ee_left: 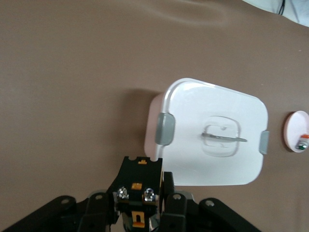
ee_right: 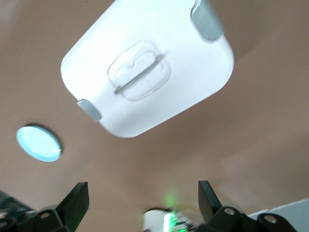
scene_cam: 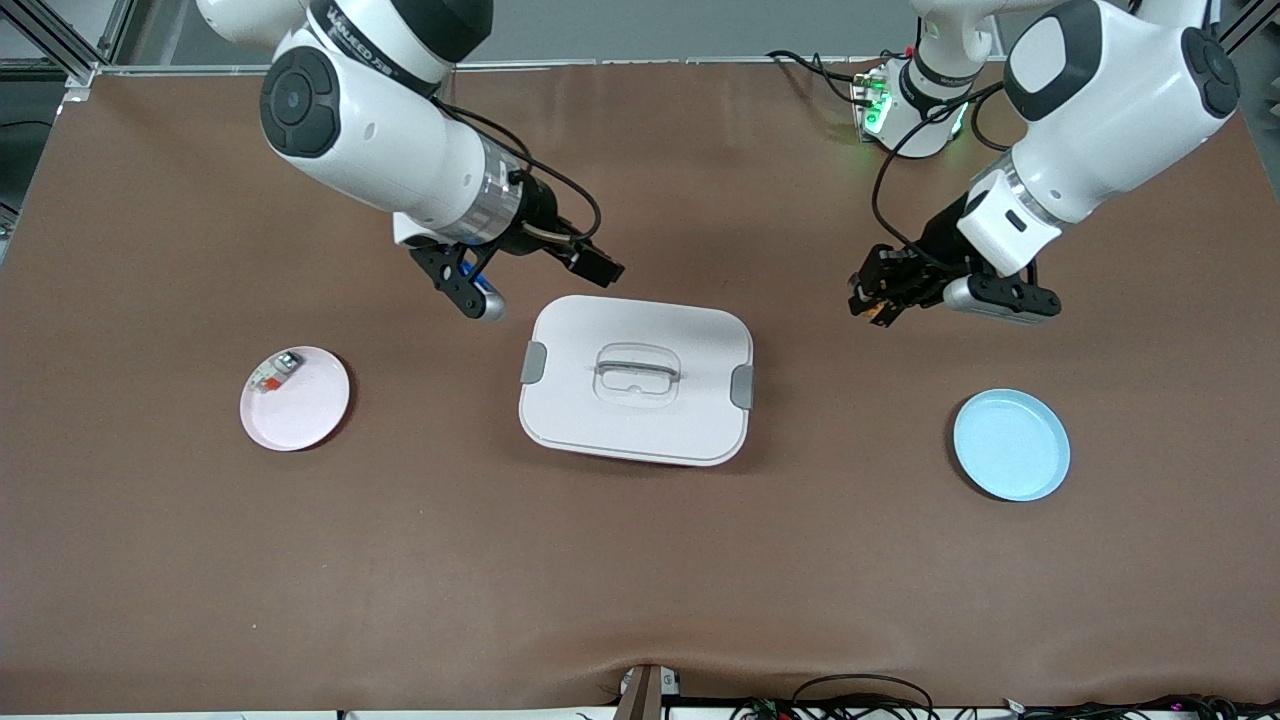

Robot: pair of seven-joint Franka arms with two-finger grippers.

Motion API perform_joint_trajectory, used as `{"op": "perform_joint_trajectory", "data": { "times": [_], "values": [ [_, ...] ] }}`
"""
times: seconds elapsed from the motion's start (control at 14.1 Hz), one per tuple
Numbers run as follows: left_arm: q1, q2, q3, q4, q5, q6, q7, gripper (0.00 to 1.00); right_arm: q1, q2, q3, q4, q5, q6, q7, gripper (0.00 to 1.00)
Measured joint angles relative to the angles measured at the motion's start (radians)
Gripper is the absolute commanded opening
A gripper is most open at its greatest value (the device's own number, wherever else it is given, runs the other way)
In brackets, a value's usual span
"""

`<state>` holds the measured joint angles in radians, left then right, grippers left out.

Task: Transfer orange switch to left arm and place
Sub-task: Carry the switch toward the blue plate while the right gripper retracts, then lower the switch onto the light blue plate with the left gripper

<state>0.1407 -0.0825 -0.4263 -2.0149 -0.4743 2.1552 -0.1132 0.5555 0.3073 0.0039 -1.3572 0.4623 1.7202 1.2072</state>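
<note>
Counter: brown counter [scene_cam: 640, 580] under both arms, cables trailing along the edge nearest the front camera.
Left claw: the left claw [scene_cam: 880, 300] hangs in the air over bare counter, between the box and the left arm's end; it is clenched on a small black switch.
Switch: the orange switch [ee_left: 139, 193] sits pinched between the left claw's fingers, black body with orange marks and two little screws showing in the left wrist view. It is off the counter, not on either plate.
Right claw: the right claw [scene_cam: 520, 285] hovers high above the counter by the edge of the box that lies farther from the front camera, at the corner toward the right arm's end. Its fingers [ee_right: 77, 200] are spread wide, released, nothing between them.
Box: white lidded box [scene_cam: 636, 378] in the middle of the counter, grey clips on its two short sides, handle sunk into the lid. It lies between the two claws and between the two plates.
Blue plate: light blue plate [scene_cam: 1011, 445] toward the left arm's end, nearer the front camera than the left claw.
Pink plate: pale pink plate [scene_cam: 300, 415] toward the right arm's end, well apart from the box.
On the pink plate: a small white piece with a red-orange mark [scene_cam: 274, 372] rests near its rim.
</note>
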Motion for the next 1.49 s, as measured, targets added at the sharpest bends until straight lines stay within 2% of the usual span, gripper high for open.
{"op": "perform_joint_trajectory", "data": {
  "times": [0.14,0.36,0.5,0.71,1.07,1.21,1.49],
  "values": [
    [0.026,0.0,0.0,0.005,0.061,-0.021,0.0,0.0,-0.032,-0.036,-0.001,-0.045,-0.036,-0.028,-0.113,1.0],
    [0.053,0.002,0.0,0.02,0.181,-0.064,0.001,0.0,-0.071,-0.095,-0.002,-0.133,-0.159,-0.05,-0.269,1.0],
    [0.056,0.004,0.0,0.026,0.244,-0.074,0.007,0.0,-0.088,-0.13,-0.003,-0.192,-0.209,-0.049,-0.37,1.0],
    [0.082,0.011,0.001,0.026,0.301,-0.097,0.101,0.0,-0.146,-0.192,-0.004,-0.262,-0.257,-0.048,-0.529,1.0],
    [0.165,0.038,0.002,0.026,0.352,-0.119,0.295,0.0,-0.325,-0.298,-0.008,-0.395,-0.336,0.006,-0.894,1.0],
    [0.17,0.05,0.002,0.026,0.393,-0.12,0.323,0.0,-0.377,-0.323,-0.008,-0.44,-0.372,0.043,-0.988,1.0],
    [0.169,0.071,-0.003,0.026,0.478,-0.12,0.349,0.0,-0.477,-0.344,-0.008,-0.483,-0.387,0.091,-1.074,1.0]
  ]
}}
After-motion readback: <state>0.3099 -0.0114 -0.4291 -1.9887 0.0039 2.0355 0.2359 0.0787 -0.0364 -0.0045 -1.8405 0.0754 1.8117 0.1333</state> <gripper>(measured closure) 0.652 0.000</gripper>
